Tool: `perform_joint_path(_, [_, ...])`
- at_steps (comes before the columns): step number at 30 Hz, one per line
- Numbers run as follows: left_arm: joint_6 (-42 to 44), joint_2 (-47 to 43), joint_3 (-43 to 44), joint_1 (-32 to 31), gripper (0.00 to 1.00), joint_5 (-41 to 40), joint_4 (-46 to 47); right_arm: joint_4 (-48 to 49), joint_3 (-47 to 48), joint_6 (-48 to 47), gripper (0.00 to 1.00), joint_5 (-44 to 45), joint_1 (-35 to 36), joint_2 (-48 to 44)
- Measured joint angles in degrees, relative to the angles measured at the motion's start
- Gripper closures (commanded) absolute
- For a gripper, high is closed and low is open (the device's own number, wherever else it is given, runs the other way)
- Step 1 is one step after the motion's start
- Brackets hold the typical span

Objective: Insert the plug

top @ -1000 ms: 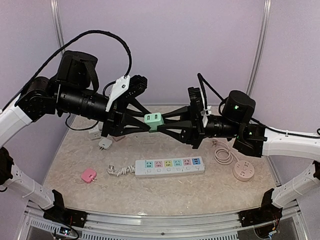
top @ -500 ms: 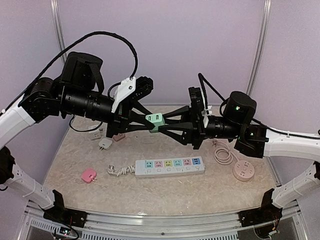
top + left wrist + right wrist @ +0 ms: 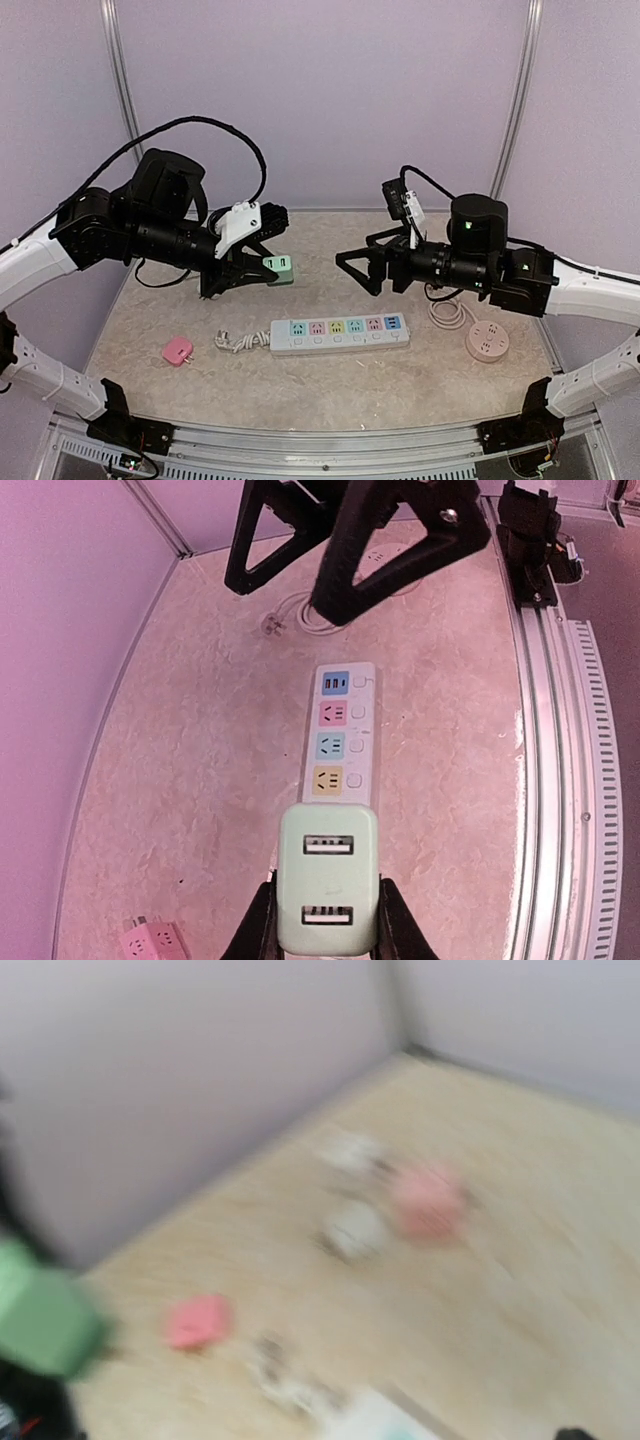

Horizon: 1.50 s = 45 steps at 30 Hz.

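Observation:
My left gripper (image 3: 268, 268) is shut on the mint-green plug (image 3: 279, 266), a block with two USB ports. In the left wrist view the plug (image 3: 328, 892) sits clamped between the fingers (image 3: 400, 930), above the near end of the white power strip (image 3: 340, 730). That strip (image 3: 340, 333) lies flat mid-table with several coloured sockets. To the right, apart from the plug, my right gripper (image 3: 352, 268) hangs open and holds nothing. Its spread fingers also show at the top of the left wrist view. The right wrist view is blurred; the plug (image 3: 40, 1315) is a green smear at its left.
A pink plug (image 3: 178, 350) lies at the front left, and the strip's short cord (image 3: 240, 342) curls beside it. A round pink socket (image 3: 487, 343) with a coiled cable (image 3: 447, 310) rests on the right. Purple walls close the back and sides.
The right gripper opened, let go of the green plug and drew back to the right. The left gripper kept the plug and carried it left and lower toward the table.

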Motion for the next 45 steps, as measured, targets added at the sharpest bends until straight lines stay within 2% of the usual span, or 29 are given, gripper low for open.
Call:
perform_joint_path(4, [2.38,-2.27,-6.01,0.44,1.00,-0.31,0.76,-5.60,-2.91,6.64,0.00,7.15,-0.94,-0.44])
perform_joint_path(10, [4.94,-3.17,-15.02,1.99,1.00,-0.22,3.10,-11.87,-6.23,10.82,0.00,10.12,-3.89,-0.28])
perform_joint_path(14, [6.19,-1.73,-14.25,4.35,1.00,3.30,3.23,-10.56,-7.54,11.52,0.01,10.29,-4.52,-0.31])
perform_joint_path(20, [11.50,4.83,-11.98,6.88,1.00,8.92,3.69,-9.35,-9.38,12.50,0.00,6.10,-6.16,0.87])
perform_joint_path(23, [10.69,7.89,-13.38,8.79,1.00,12.04,8.59,-9.86,-9.35,12.92,0.00,5.29,-7.17,1.62])
perform_joint_path(27, [10.58,10.97,-19.78,13.51,1.00,16.26,20.06,-8.24,-9.88,13.16,0.00,5.14,-7.65,1.75])
perform_joint_path(33, [13.29,19.76,-21.49,19.28,1.00,23.58,27.12,-5.07,-11.23,12.44,0.00,5.33,-7.98,4.52])
perform_joint_path(37, [14.40,23.12,-23.67,20.00,1.00,25.51,32.65,-4.37,-11.23,10.84,0.00,4.96,-8.15,5.75])
perform_joint_path(45, [14.40,23.50,-29.07,18.73,1.00,26.29,39.21,-3.93,-8.63,5.70,0.00,2.25,-8.35,9.77])
